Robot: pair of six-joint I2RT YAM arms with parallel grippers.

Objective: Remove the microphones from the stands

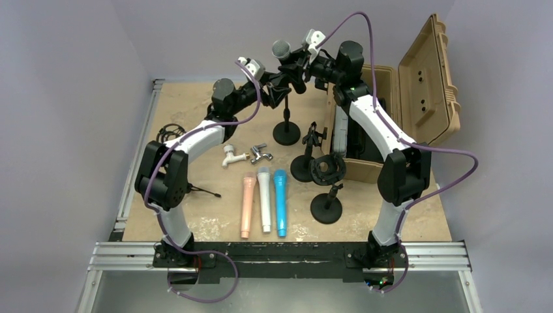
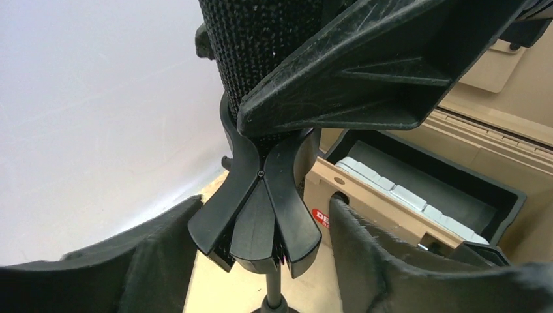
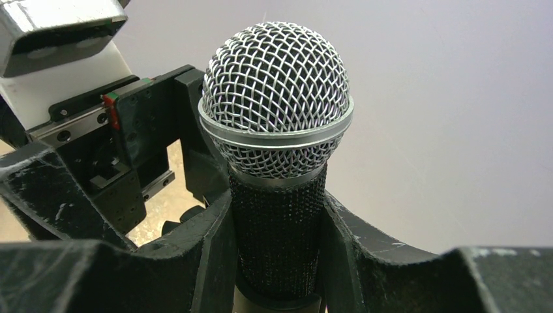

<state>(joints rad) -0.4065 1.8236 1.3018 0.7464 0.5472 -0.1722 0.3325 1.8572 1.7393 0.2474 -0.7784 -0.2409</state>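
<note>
Step in hand: grasp set, extraction pending. Microphone [image 3: 277, 117] sits upright in the clip [image 2: 261, 215] of the far stand [image 1: 287, 130]. Right gripper [image 3: 277, 261] pinches its black body just under the grille. Left gripper [image 2: 264, 205] is spread, bracketing the clip; contact unclear. Next move likely needs a pull along the clip axis with the stand braced. Open case [image 1: 424, 85] sits close beside the right arm; spare stands [image 1: 326, 202] are close together.

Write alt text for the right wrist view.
A microphone with a silver mesh head fills the middle, its black body clamped in the right gripper. The left arm sits behind it to the left, against a pale wall.
</note>
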